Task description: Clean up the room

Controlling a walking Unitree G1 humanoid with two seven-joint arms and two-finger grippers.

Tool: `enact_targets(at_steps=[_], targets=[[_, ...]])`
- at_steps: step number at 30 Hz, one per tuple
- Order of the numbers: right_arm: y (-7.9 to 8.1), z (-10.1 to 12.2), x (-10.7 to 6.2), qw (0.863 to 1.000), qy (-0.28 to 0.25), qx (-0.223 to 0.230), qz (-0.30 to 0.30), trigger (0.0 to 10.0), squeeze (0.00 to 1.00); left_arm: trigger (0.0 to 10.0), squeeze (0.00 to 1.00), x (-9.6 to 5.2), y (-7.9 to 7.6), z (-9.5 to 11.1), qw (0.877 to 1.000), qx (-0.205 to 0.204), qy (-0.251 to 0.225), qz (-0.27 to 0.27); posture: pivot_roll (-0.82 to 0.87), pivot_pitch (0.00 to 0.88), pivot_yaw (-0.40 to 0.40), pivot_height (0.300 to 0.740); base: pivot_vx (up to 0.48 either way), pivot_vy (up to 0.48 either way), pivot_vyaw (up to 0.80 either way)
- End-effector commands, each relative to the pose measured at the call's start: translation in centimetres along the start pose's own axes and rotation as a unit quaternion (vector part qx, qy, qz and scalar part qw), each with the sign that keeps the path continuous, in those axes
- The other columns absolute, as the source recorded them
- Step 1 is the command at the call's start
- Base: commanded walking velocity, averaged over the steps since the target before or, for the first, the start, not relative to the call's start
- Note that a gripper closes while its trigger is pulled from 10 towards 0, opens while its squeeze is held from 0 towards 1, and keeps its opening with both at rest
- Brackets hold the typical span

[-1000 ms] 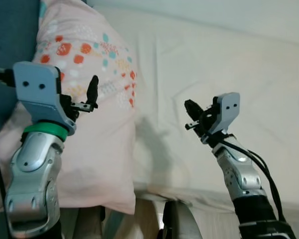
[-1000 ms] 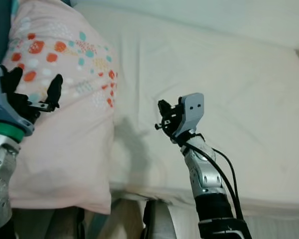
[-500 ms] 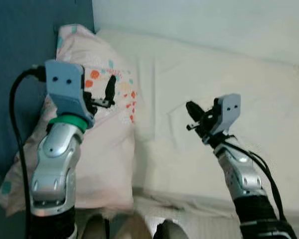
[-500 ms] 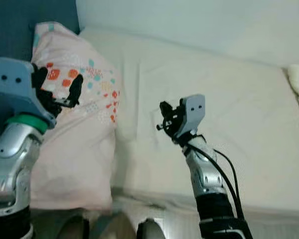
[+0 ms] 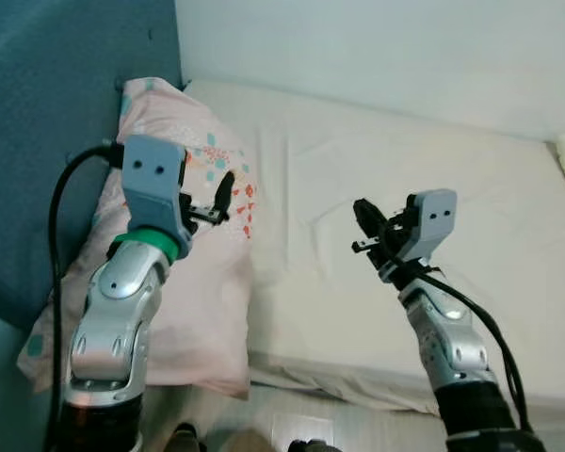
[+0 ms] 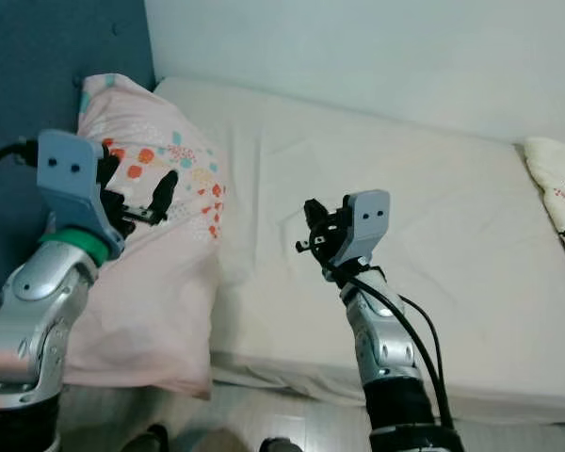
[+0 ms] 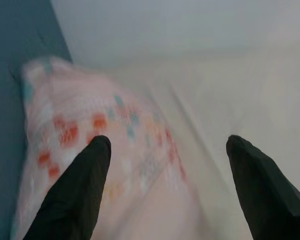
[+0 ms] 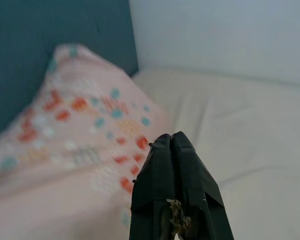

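Pillow (image 5: 202, 235): pink, with orange and teal spots, lying at the head of the bed against the blue headboard (image 5: 47, 141). Its long axis runs from the headboard corner down toward the near edge of the mattress (image 5: 377, 282), where its lower end overhangs slightly.

Left gripper (image 5: 212, 202): raised above the pillow's patterned upper half, not touching it. Its wrist camera shows you the two black fingers (image 7: 75, 195) spread wide with nothing between them, pointing along the pillow toward the far wall.

Right gripper (image 6: 315, 231): held over bare sheet, well apart from the pillow, with the pillow lying to its left. Fingers pressed together, holding nothing.

Second cushion (image 6: 556, 188): cream, at the far right end of the bed, partly cut off.

Judgement for you: the left arm is clearly nearer the pillow; if straightening it is next, lowering that pincer onto the cloth below is the shorter reach.
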State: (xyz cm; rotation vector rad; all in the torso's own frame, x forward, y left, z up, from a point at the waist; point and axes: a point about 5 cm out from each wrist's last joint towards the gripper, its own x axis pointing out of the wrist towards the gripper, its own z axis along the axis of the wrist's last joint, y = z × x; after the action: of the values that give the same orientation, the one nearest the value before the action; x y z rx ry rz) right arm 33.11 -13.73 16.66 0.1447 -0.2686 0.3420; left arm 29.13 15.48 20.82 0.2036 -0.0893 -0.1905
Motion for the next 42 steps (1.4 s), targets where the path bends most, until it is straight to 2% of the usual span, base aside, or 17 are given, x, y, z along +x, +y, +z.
enact_targets(at_steps=[1,2,4,9,10,12,15,18,20,24,28,29,30,36,39,40,42], targets=[[0.2,-0.8,-0.7,0.999,0.005,-0.015,-0.031,10.0,0.00,10.0,0.00,-0.4,-0.4,-2.5,0.999,-0.025,0.048,-0.004,0.08,0.091,-0.017,0.736,0.000,0.000,0.00],[0.2,-0.8,-0.7,0.999,0.005,-0.015,-0.031,10.0,0.00,10.0,0.00,-0.4,-0.4,-2.5,0.999,-0.025,0.048,-0.004,0.08,0.091,-0.017,0.736,0.000,0.000,0.00],[0.5,-1.7,-1.2,0.999,0.011,-0.015,-0.051,10.0,0.00,10.0,0.00,-0.9,-0.3,-4.4,0.997,-0.030,0.070,0.007,0.06,0.084,0.022,0.736,0.000,0.000,0.00],[0.1,-5.0,-3.5,0.996,0.064,-0.017,-0.061,10.0,0.00,10.0,0.00,-0.9,-0.2,-7.9,0.996,0.013,0.083,0.038,0.02,0.065,0.055,0.736,0.000,0.000,0.00],[0.1,-5.0,-3.5,0.996,0.064,-0.017,-0.061,10.0,0.00,10.0,0.00,-0.9,-0.2,-7.9,0.996,0.013,0.083,0.038,0.02,0.065,0.055,0.736,0.000,0.000,0.00],[0.0,-6.7,-5.2,0.993,0.098,-0.017,-0.062,10.0,0.00,10.0,0.00,-0.9,-0.3,-9.1,0.994,0.031,0.089,0.046,0.01,0.054,0.053,0.736,0.000,0.000,0.00],[0.6,-7.5,-6.4,0.991,0.115,-0.017,-0.064,10.0,0.00,10.0,0.00,-0.9,-0.3,-9.5,0.994,0.024,0.095,0.045,0.00,0.051,0.046,0.736,0.000,0.000,0.00],[1.0,-7.2,-6.4,0.992,0.106,-0.031,-0.065,10.0,0.00,10.0,0.00,-0.9,0.0,-9.4,0.994,0.030,0.092,0.056,0.00,0.047,0.038,0.736,0.000,0.000,0.00],[0.6,-6.5,-6.0,0.991,0.085,-0.006,-0.101,10.0,0.00,10.0,0.00,-0.6,0.5,-9.0,0.993,0.066,0.081,0.063,0.01,0.048,0.024,0.736,0.000,0.000,0.00],[0.4,-6.3,-5.2,0.989,0.071,0.021,-0.126,10.0,0.00,10.0,0.00,-0.4,0.7,-9.4,0.992,0.073,0.089,0.060,0.01,0.053,0.025,0.736,0.000,0.000,0.00],[0.8,-6.2,-4.5,0.992,0.062,0.019,-0.111,10.0,0.00,10.0,0.00,-0.4,0.5,-10.4,0.992,0.061,0.106,0.044,-0.01,0.054,0.034,0.736,0.000,0.000,0.00],[0.7,-6.2,-4.5,0.992,0.067,-0.009,-0.103,10.0,0.00,10.0,0.00,-0.7,0.1,-11.4,0.990,-0.003,0.131,0.049,0.00,0.052,0.021,0.736,0.000,0.000,0.00],[0.4,-6.3,-4.6,0.992,0.071,-0.018,-0.105,10.0,0.00,10.0,0.00,-0.9,-0.1,-11.8,0.989,-0.024,0.139,0.052,0.00,0.052,0.021,0.736,0.000,0.000,0.00],[-0.3,-6.5,-5.1,0.990,0.080,-0.024,-0.114,10.0,0.00,10.0,0.00,-0.2,-1.0,-13.0,0.984,-0.039,0.160,0.067,0.01,0.046,0.008,0.736,0.000,0.000,0.00],[-0.4,-6.5,-5.1,0.990,0.081,-0.025,-0.115,10.0,0.00,10.0,0.00,0.0,-1.0,-12.9,0.984,-0.041,0.157,0.073,0.00,0.046,0.003,0.736,0.000,0.000,0.00],[-0.4,-6.2,-4.8,0.991,0.076,-0.027,-0.110,10.0,0.00,10.0,0.00,0.7,-1.1,-12.3,0.986,-0.058,0.140,0.075,0.00,0.049,0.002,0.736,0.000,0.000,0.00],[-0.4,-6.1,-4.8,0.991,0.074,-0.029,-0.109,10.0,0.00,10.0,0.00,1.0,-1.2,-12.0,0.986,-0.064,0.134,0.074,0.00,0.048,0.003,0.736,0.000,0.000,0.00]])
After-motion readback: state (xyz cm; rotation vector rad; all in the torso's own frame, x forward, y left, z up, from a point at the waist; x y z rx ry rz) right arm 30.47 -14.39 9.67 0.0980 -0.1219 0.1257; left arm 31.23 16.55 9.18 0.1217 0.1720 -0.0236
